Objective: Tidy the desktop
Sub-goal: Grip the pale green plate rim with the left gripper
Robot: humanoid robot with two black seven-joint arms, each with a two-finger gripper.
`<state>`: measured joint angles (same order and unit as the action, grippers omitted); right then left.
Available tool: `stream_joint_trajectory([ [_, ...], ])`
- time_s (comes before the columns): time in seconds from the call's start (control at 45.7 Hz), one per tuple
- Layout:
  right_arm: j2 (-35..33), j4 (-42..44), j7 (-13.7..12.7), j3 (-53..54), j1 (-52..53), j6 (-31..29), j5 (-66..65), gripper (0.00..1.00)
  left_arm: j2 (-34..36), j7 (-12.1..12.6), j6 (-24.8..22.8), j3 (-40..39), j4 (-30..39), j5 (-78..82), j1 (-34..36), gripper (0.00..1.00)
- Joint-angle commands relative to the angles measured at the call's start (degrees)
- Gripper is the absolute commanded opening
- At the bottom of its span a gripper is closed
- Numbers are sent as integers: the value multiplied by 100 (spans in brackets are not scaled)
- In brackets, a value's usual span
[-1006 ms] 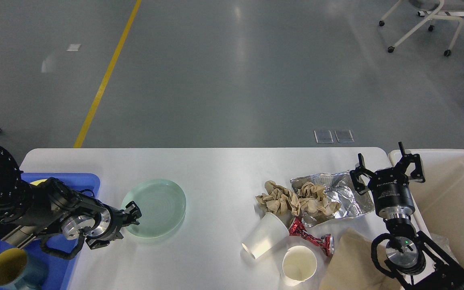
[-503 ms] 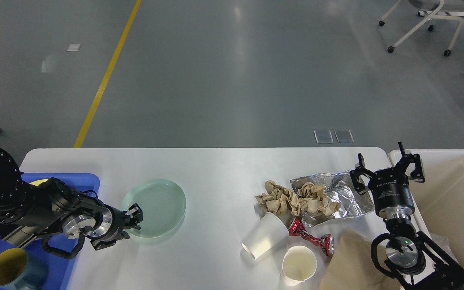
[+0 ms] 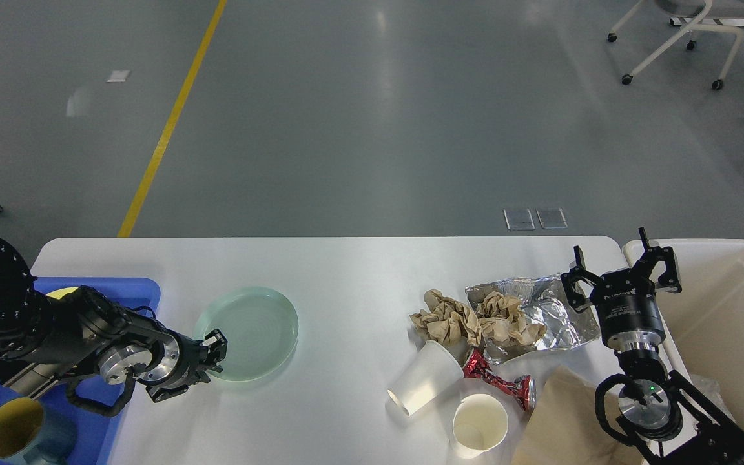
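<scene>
The white desktop [image 3: 359, 265] holds a pale green glass plate [image 3: 252, 329] at the left. My left gripper [image 3: 215, 352] sits at the plate's near-left rim, its dark fingers touching or straddling the edge; I cannot tell whether they are closed. On the right lie crumpled brown paper [image 3: 456, 321], crinkled foil [image 3: 549, 310], a tipped white paper cup [image 3: 425, 381], an upright paper cup [image 3: 480, 425], a red wrapper [image 3: 500, 382] and a brown paper bag [image 3: 562, 420]. My right gripper [image 3: 620, 261] is open and empty, pointing away from me beside the foil.
A blue tray [image 3: 130, 289] stands at the table's left edge with a teal mug, yellow inside [image 3: 9, 434], in it. A cream bin [image 3: 733, 303] stands off the table's right edge. A wheeled chair [image 3: 675, 39] is far back on the floor.
My left gripper has shifted slightly toward me along the plate's near-left rim. The plate and the right arm have not moved.
</scene>
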<state>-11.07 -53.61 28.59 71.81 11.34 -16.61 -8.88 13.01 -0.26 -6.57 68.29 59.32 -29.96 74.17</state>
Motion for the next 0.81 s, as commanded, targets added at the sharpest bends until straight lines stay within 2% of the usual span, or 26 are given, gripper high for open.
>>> stream_joint_trajectory([
  [0.0,0,0,6,0,0,0,0,100,0,0,7,0,1,-1,-8,22],
  [0.525,0,0,-2,0,0,0,0,100,0,-9,-63,17,10,-54,-17,14],
  [0.787,0,0,6,0,0,0,0,100,8,-9,-248,44,19,-71,0,0],
])
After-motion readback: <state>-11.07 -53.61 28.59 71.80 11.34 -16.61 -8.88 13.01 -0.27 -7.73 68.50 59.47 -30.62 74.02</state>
